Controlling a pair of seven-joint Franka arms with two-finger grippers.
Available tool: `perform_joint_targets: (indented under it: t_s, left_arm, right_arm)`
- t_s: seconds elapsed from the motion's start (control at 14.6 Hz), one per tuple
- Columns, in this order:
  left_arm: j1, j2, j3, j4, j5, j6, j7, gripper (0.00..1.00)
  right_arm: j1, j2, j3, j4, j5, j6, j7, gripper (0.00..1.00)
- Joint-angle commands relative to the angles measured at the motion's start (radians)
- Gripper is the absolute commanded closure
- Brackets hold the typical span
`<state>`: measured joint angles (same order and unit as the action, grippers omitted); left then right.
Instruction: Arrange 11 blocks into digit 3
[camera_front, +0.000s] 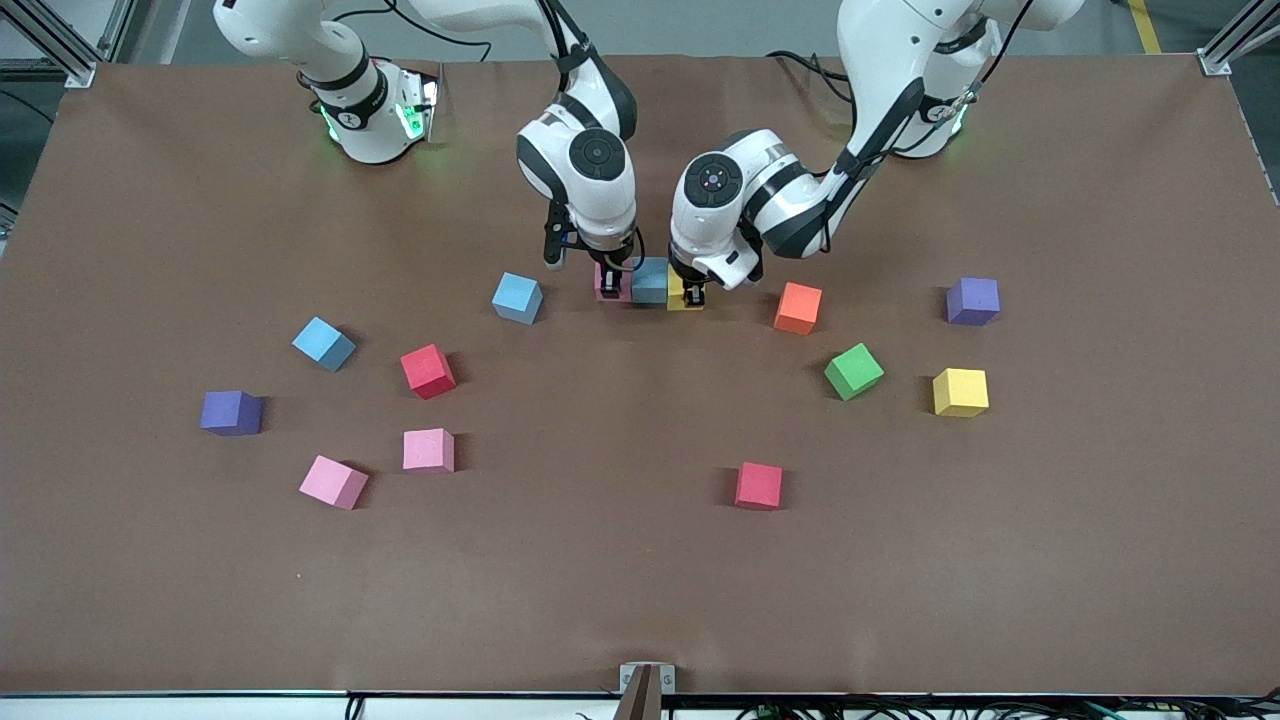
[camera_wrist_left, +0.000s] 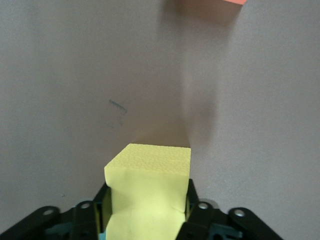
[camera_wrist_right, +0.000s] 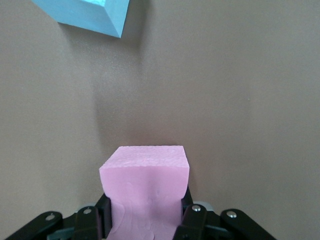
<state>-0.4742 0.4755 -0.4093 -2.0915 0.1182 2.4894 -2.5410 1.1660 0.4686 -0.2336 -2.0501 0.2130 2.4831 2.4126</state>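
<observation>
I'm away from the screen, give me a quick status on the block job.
Right gripper shut on pink cube. Left gripper around yellow cube. Both flank a blue-grey cube in one row. Nothing blocking; other cubes scattered.

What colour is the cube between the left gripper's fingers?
Yellow cube, clearest in the left wrist view.

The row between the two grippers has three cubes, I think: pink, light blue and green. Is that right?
Not quite. The third cube is yellow, not green, as the left wrist view shows; the pink cube and light blue cube are right. The green cube lies apart, nearer the front camera.
</observation>
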Motion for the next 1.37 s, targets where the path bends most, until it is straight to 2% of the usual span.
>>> perform_joint_targets:
  t_s: [0.0, 0.27, 0.69, 0.89, 1.1, 1.24, 1.31]
  left_arm:
    - [-0.015, 0.018, 0.000, 0.033, 0.011, -0.004, -0.008, 0.00]
    - [-0.012, -0.012, 0.000, 0.051, 0.008, -0.059, -0.013, 0.00]
    - [0.005, -0.152, -0.023, 0.077, -0.003, -0.269, -0.002, 0.00]
    - [0.049, -0.147, -0.020, 0.239, -0.002, -0.467, 0.068, 0.00]
    - [0.132, -0.141, -0.017, 0.378, -0.002, -0.569, 0.252, 0.00]
    - [0.204, -0.141, -0.017, 0.439, 0.003, -0.580, 0.435, 0.00]
    - [0.236, -0.140, -0.016, 0.468, 0.009, -0.581, 0.528, 0.00]
  right_arm:
    - [0.023, 0.004, -0.013, 0.010, -0.014, -0.012, 0.034, 0.01]
    - [0.035, 0.002, -0.012, 0.042, -0.105, -0.128, 0.028, 0.00]
    - [0.034, -0.016, -0.012, 0.071, -0.110, -0.171, 0.034, 0.00]
    - [0.028, -0.054, -0.015, 0.103, -0.112, -0.262, 0.033, 0.00]
    - [-0.005, -0.102, -0.030, 0.136, -0.145, -0.338, 0.025, 0.00]
    - [-0.037, -0.122, -0.036, 0.149, -0.255, -0.328, 0.016, 0.00]
    - [-0.055, -0.123, -0.035, 0.151, -0.346, -0.311, 0.014, 0.00]
